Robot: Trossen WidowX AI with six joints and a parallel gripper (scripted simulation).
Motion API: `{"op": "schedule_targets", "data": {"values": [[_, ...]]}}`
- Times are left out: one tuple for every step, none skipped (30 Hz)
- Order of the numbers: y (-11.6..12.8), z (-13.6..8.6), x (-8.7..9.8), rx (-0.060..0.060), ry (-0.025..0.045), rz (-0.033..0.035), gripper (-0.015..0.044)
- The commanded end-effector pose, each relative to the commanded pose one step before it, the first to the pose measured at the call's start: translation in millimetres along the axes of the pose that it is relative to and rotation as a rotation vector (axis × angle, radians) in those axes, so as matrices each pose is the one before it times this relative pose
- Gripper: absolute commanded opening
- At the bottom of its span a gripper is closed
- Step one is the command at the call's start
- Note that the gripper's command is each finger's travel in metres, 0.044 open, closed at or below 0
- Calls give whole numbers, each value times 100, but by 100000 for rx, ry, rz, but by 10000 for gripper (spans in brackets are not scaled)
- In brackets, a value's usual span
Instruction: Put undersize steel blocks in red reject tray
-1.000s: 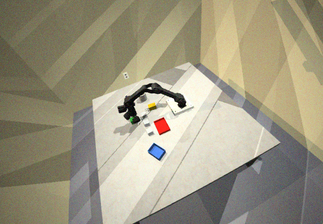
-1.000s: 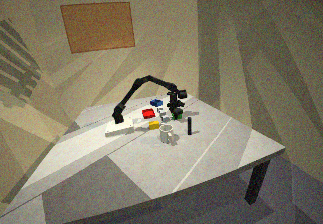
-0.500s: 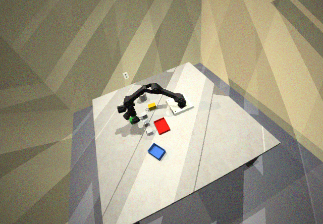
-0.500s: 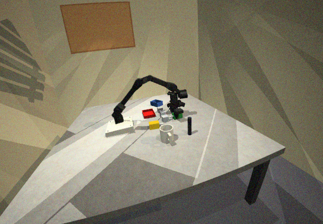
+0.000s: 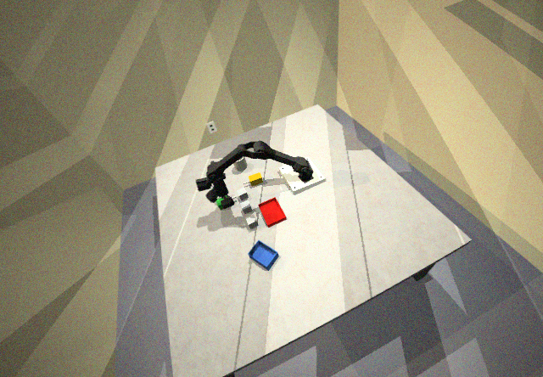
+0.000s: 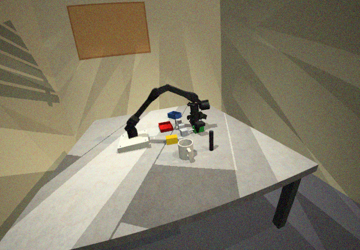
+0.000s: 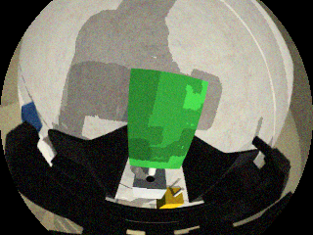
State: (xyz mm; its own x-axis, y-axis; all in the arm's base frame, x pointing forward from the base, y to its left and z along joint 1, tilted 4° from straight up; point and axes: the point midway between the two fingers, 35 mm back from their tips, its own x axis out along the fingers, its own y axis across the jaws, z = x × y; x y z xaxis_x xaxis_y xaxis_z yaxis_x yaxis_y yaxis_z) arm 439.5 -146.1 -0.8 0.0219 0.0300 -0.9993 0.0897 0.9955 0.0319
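matt green plastic-looking gauge (image 5: 220, 202) (image 6: 200, 129) (image 7: 163, 119); smooth, ceramic-looking mug (image 5: 239, 164) (image 6: 184, 150).

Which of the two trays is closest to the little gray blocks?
The red tray, right beside the row of gray blocks. The blue tray sits farther off, past the row's end.
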Motion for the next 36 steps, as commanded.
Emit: {"op": "schedule_targets", "data": {"values": [[1, 216, -432, 316, -1096, -49, 0], [0, 10, 0, 0, 0, 0, 0], [1, 18, -1, 0, -1, 0, 0], [1, 28, -2, 0, -1, 0, 0], [1, 37, -3, 0, -2, 0, 0], [1, 43, -3, 0, -2, 0, 0], [2, 49, -4, 0, -2, 0, 0], [2, 55, -4, 0, -3, 0, 0], [2, 58, -4, 0, -3, 0, 0], [0, -16, -247, -34, 88, 4, 0], [3, -59, -741, -101, 266, 11, 0], [11, -119, -1114, -152, 402, 19, 0], [13, -101, -744, -101, 269, 14, 0], [5, -38, -248, -34, 90, 5, 0], [33, -141, -8, 62, 1132, 278, 0], [53, -223, -15, 97, 1768, 434, 0], [19, -80, -5, 34, 626, 154, 0], [0, 0, 0, 0, 0, 0, 0], [-7, 20, 148, 20, -44, -72, 0], [-11, 38, 281, 44, -94, -156, 0], [-16, 57, 456, 71, -152, -253, 0], [-16, 58, 542, 85, -182, -301, 0], [-5, 20, 211, 33, -71, -117, 0], [0, 0, 0, 0, 0, 0, 0], [-12, 33, 262, -2, -2, 0, 0], [-11, 31, 262, -2, -2, 0, 0], [-40, 91, 360, -2, -7, -2, 0], [-19, 44, 179, -1, -4, -1, 0], [-32, 95, 195, -3, -8, -2, 0], [2, 8, 3, 0, -76, 0, 0], [4, 17, 6, 1, -156, 0, 0], [5, 24, 8, 1, -216, 0, 0], [7, 31, 10, 1, -282, 0, 0], [8, 33, 13, 1, -324, 0, 0], [9, 39, 15, 0, -380, 0, 0], [10, 43, 16, 0, -423, 1, 0]]}}
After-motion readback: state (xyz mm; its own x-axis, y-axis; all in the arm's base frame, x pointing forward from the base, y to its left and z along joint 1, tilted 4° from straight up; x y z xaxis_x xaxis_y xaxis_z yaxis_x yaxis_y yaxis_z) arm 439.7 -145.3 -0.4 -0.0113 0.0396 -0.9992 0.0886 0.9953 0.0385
